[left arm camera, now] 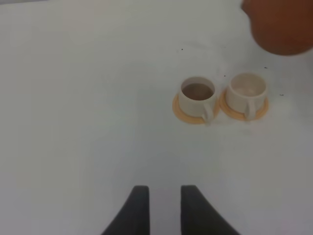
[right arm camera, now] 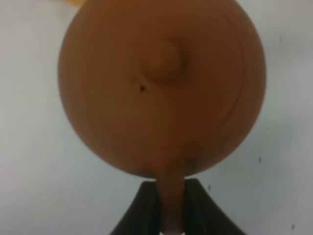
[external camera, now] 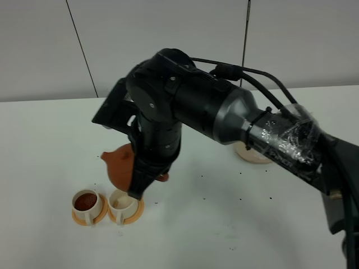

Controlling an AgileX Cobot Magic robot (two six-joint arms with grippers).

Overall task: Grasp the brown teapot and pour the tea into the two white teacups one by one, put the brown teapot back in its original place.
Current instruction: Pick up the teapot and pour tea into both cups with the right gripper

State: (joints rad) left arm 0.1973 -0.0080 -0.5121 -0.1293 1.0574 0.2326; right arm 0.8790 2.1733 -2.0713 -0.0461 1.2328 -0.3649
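Two cups (left arm camera: 197, 95): white, handled, side by side on the left of the table (external camera: 224, 235), each on an orange saucer (external camera: 82, 219).
Left cup (external camera: 86, 202): holds dark brown tea.
Right cup (external camera: 119, 206): pale inside (whether any liquid is in it cannot be told); partly hidden by the arm in the high view.
Teapot (external camera: 119, 165): reddish-brown clay, knobbed lid on. It is held off the table and tipped, spout towards the left of the high view, above the cups and nearest the right one.
Right gripper (right arm camera: 170, 191): closed on the teapot's straight side handle, which is pinched between both fingers (the arm reaches across the middle).
Left gripper (left arm camera: 164, 208): jaws apart, nothing between them, over bare table well apart from the cups.
Coaster (external camera: 255, 156): beige disc on the right, mostly hidden behind the right arm.
Specks (external camera: 241, 197): small, dark, scattered over the table.
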